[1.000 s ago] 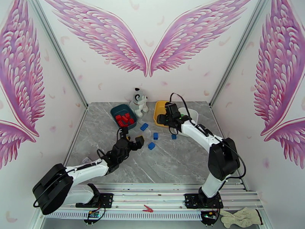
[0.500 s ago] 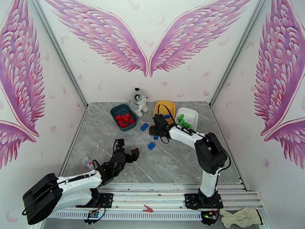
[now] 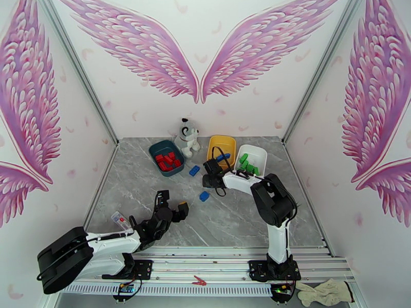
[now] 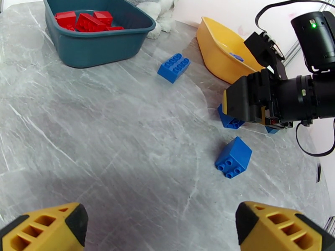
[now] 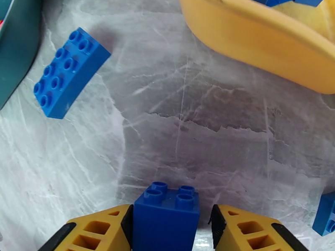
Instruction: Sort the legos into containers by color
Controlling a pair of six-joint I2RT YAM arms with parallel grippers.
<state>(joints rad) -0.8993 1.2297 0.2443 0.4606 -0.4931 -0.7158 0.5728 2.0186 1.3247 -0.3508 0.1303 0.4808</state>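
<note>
Teal tub (image 3: 154, 148) holds red legos (image 3: 168, 161), white tub (image 3: 261, 152) green legos (image 3: 247, 162) — blue legos (image 3: 194, 170) loose by yellow tub (image 3: 218, 142)

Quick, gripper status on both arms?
Left gripper: open, jaws wide, holding nothing.
Right gripper: jaws on either side of a small blue brick; whether they clamp it cannot be told.

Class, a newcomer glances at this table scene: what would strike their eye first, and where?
Huge pink wings painted across the back wall dominate. On the grey table, red bricks lie in the teal tub at back left, and a blue brick sits between the fingers of the right gripper near the yellow tub.
</note>
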